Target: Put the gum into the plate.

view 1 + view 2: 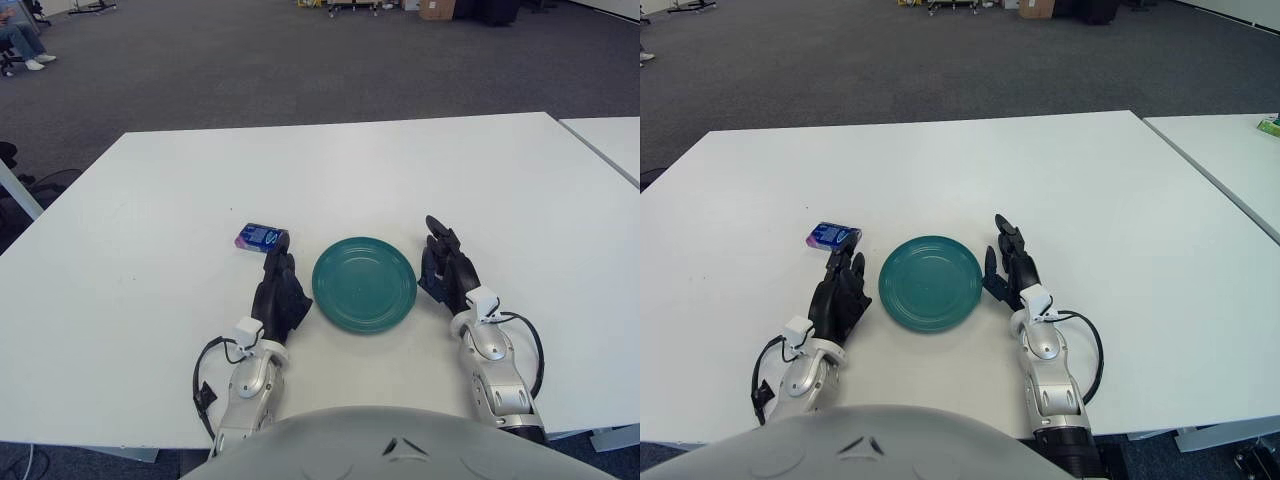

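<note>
A small blue pack of gum [261,238] lies flat on the white table [150,200], just left of and slightly beyond a round teal plate [364,283]. The plate holds nothing. My left hand [277,285] rests on the table just near of the gum, at the plate's left side, its fingertips almost reaching the pack, fingers relaxed and holding nothing. My right hand [445,262] rests at the plate's right edge, fingers extended and empty.
A second white table [612,140] stands to the right across a narrow gap. Grey carpet, boxes and a seated person [20,40] lie far beyond the table.
</note>
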Available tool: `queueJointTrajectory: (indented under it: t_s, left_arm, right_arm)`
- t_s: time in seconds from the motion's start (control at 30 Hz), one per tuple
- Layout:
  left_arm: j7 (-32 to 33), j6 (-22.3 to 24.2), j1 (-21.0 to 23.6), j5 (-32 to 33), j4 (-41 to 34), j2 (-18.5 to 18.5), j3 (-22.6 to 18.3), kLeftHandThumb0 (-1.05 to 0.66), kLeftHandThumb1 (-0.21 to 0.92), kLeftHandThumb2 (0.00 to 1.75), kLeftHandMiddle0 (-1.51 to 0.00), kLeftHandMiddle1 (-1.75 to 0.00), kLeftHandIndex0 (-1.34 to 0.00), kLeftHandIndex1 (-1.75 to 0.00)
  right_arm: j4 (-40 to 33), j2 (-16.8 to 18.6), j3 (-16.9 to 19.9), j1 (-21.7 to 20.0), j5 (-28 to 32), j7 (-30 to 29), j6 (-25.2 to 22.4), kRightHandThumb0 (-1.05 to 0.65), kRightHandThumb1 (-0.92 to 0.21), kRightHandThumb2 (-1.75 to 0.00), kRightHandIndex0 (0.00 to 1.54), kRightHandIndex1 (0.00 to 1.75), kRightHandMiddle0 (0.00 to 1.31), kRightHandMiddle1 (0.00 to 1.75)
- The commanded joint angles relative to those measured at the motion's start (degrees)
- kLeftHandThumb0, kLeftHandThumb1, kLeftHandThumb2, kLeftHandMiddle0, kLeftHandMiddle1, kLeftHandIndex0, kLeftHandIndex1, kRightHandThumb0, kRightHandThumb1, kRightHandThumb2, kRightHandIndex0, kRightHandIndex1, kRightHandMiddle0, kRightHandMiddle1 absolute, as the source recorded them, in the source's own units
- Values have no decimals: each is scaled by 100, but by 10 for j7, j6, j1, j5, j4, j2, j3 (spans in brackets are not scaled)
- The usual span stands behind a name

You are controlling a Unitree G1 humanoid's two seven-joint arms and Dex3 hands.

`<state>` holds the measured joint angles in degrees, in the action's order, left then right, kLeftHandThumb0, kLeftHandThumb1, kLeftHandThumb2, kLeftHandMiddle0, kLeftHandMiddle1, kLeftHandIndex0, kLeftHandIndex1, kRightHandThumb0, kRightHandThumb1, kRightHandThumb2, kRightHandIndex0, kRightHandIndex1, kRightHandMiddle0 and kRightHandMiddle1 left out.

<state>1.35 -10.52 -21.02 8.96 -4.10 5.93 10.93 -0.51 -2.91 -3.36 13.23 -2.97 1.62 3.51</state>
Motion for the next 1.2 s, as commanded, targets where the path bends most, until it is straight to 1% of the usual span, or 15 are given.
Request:
queueJointTrajectory:
  t_s: [0.0,0.03,0.17,0.27,0.3,0.37,0.4,0.47,0.5,0.57,0.67,0.77,0.83,1.03,1.17]
  left_arm:
    - [23,-3,90,-16,28,-3,-45,-104,92,100,-18,-3,-12,-66]
    - [42,-12,102,-45,37,-7,-50,-103,92,99,-22,-4,-19,-77]
    - [67,-26,122,-97,51,-18,-58,-97,92,91,-29,-4,-18,-92]
    - [71,-22,152,-171,48,-62,-53,-93,92,82,-32,-4,-15,-96]
    - [68,-23,169,-205,52,-89,-51,-92,92,79,-33,-5,-14,-96]
    - [63,-25,186,-240,58,-116,-50,-92,92,74,-35,-5,-10,-96]
    - [63,-32,199,-268,64,-140,-48,-92,92,72,-35,-5,-9,-96]
    - [83,-57,225,-337,90,-187,-40,-94,92,66,-35,-4,-5,-94]
    - [99,-68,244,-386,109,-221,-32,-94,92,64,-35,-4,-3,-93]
    - [121,-79,274,-455,141,-271,-18,-97,92,60,-34,-3,-1,-93]
    - [137,-91,312,-525,179,-329,3,-101,92,53,-30,-1,0,-93]
    - [113,-103,344,-557,195,-371,20,-103,92,47,-26,-1,0,-92]
    - [91,-108,359,-566,199,-389,29,-104,92,43,-24,-1,0,-91]
    - [30,-120,399,-584,206,-425,60,-104,92,35,-19,0,0,-89]
    - [-5,-129,425,-587,222,-438,80,-104,92,32,-17,0,0,-88]
  right_arm:
    - [36,4,1,11,2,-2,-24,-76,-92,-91,7,1,0,26]
    - [37,4,2,11,2,-1,-22,-76,-92,-91,7,1,0,27]
    - [41,3,0,11,-1,-1,-17,-76,-92,-91,8,1,0,27]
    - [38,0,-1,12,-7,-2,-14,-77,-92,-91,8,1,0,27]
    - [37,-1,-1,13,-9,-3,-14,-76,-92,-92,8,1,0,27]
    - [35,-2,-1,13,-10,-3,-15,-76,-92,-92,8,1,0,27]
    - [34,-2,-1,13,-11,-2,-15,-76,-92,-92,8,1,0,27]
    - [33,-3,0,14,-10,-1,-15,-77,-92,-92,8,1,0,28]
    - [32,-3,0,14,-9,0,-15,-77,-92,-92,8,1,0,28]
    - [32,-3,0,15,-8,1,-14,-77,-92,-92,8,1,0,28]
    - [33,-4,0,17,-6,4,-9,-77,-92,-92,9,1,0,28]
    - [31,-8,0,20,-6,8,-8,-76,-92,-92,8,1,0,28]
    - [29,-10,1,21,-6,11,-8,-76,-92,-92,8,0,0,28]
    - [28,-13,2,26,-4,14,-10,-77,-92,-92,8,0,0,27]
    - [27,-12,3,29,-3,13,-12,-78,-92,-92,7,0,0,25]
